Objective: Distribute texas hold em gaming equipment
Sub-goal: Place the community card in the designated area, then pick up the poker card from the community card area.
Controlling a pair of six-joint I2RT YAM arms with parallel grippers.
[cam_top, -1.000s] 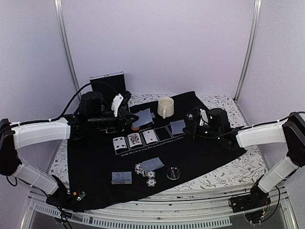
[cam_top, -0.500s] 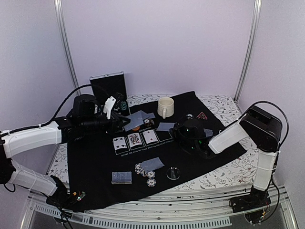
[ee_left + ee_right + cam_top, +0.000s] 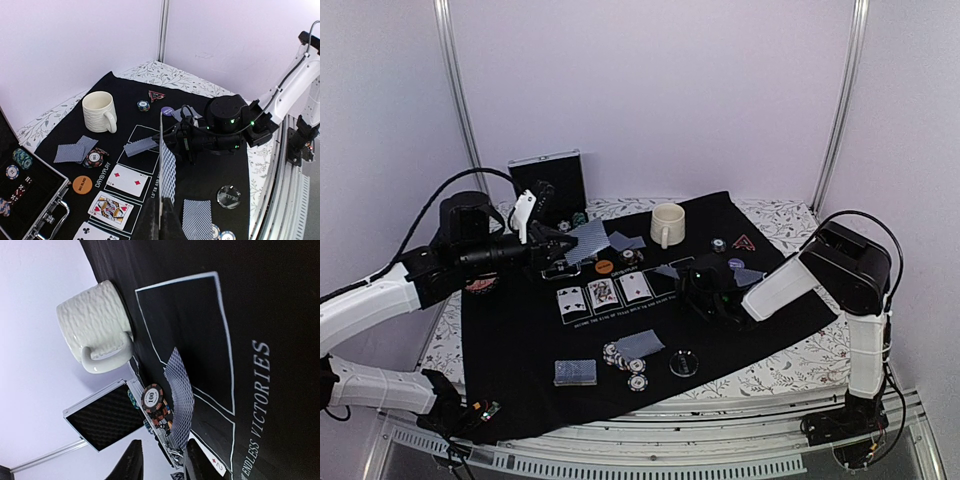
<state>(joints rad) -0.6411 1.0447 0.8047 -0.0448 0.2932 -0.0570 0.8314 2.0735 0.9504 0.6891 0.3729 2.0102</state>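
Looks about midway through the deal. Shows three face-up cards [image 3: 604, 292] filling printed boxes on the black mat [image 3: 510, 350], two face-down cards [image 3: 75, 150] with a striped chip [image 3: 93, 157] near the mug [image 3: 667, 223], and a near-edge seat with a single card [image 3: 642, 343], a chip cluster [image 3: 623, 357], the deck [image 3: 575, 372] and a clear dealer disc [image 3: 684, 362]. Has the orange disc [image 3: 604, 267], purple disc [image 3: 737, 264] and triangle [image 3: 744, 242] out on the mat too.

Pinches a blue-backed card [image 3: 167, 170] edge-on in the left claw [image 3: 161, 210], pressed together on it, lifted above the face-up row. Holds the right claw [image 3: 162, 450] partly spread, with a tilted card [image 3: 179, 390] loose at its tips over an unfilled box beside the row.

Leaves, by this reading, the tilted card to settle flat, a further box bare, the lifted card undealt, and spare chips [image 3: 22, 159] waiting in the open case [image 3: 548, 185] on the table.
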